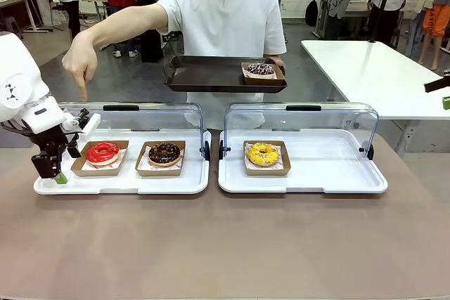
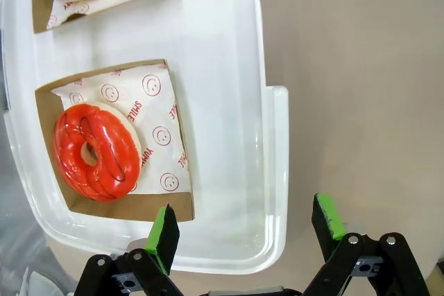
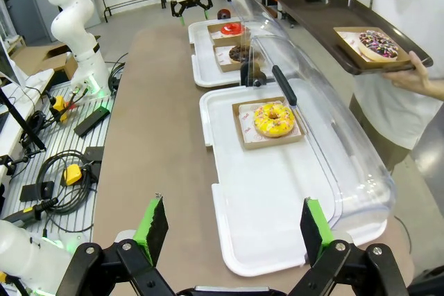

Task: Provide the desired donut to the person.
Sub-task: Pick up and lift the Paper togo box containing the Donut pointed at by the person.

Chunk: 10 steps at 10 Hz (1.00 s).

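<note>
The person point(image 1: 223, 19) stands across the table and points a finger point(image 1: 83, 93) down at the red glazed donut point(image 1: 103, 151) in its cardboard box. In the other hand the person holds a dark tray point(image 1: 204, 75) bearing a sprinkled donut point(image 1: 261, 69). My left gripper point(image 1: 55, 172) hangs open at the left end of the left white tray point(image 1: 126, 184). In the left wrist view its fingers point(image 2: 164, 237) straddle the tray's corner just beside the red donut point(image 2: 97, 152). My right gripper point(image 3: 234, 230) is open and holds nothing, short of the right tray point(image 3: 263, 199).
A chocolate donut point(image 1: 164, 152) sits beside the red one. A yellow donut point(image 1: 263, 153) lies in the right tray. Both trays have clear lids point(image 1: 299, 121) raised at the back. Bare brown table point(image 1: 225, 244) spreads toward me.
</note>
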Available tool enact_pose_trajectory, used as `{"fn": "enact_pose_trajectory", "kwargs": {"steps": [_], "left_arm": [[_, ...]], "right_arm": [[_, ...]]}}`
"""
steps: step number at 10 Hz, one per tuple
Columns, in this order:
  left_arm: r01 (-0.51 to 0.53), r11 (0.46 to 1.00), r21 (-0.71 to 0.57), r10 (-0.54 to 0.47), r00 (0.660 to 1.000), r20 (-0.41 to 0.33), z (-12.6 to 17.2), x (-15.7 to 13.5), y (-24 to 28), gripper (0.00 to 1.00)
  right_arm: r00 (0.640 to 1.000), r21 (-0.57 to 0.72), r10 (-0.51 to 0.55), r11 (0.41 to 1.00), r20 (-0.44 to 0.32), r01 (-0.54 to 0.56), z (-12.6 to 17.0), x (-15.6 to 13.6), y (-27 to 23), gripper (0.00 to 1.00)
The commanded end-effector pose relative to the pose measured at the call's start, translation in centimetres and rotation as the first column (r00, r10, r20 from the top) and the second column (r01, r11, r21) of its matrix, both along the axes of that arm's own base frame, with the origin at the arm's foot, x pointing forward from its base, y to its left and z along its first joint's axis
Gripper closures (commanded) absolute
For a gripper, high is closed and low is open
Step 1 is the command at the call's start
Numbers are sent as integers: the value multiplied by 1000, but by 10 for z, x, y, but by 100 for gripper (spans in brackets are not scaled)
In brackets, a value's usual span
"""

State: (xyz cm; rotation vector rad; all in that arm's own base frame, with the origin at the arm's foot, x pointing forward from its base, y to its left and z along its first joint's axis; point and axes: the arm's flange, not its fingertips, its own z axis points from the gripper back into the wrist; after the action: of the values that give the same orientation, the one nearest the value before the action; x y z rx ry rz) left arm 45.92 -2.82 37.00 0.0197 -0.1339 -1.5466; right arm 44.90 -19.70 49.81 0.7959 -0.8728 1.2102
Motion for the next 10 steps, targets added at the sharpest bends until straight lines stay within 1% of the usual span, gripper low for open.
{"fn": "enact_pose_trajectory", "kwargs": {"steps": [1, 2, 5, 10], "left_arm": [[-32, 996, 81, 31, 999, 14, -7, 16, -4, 0], [-38, 995, 88, 37, 999, 5, -10, 21, -4, 0], [-41, 993, 113, 40, 999, 9, -18, 31, -2, 0], [-8, 998, 68, 7, 1000, 19, -27, 34, 0, 0]], "right_arm": [[1000, -3, -6, 1000, 2, 6, -1, 1, 0, 0], [1000, -3, -6, 1000, 2, 6, -1, 1, 0, 0], [1000, -3, -6, 1000, 2, 6, -1, 1, 0, 0], [1000, -3, -6, 1000, 2, 6, -1, 1, 0, 0]]}}
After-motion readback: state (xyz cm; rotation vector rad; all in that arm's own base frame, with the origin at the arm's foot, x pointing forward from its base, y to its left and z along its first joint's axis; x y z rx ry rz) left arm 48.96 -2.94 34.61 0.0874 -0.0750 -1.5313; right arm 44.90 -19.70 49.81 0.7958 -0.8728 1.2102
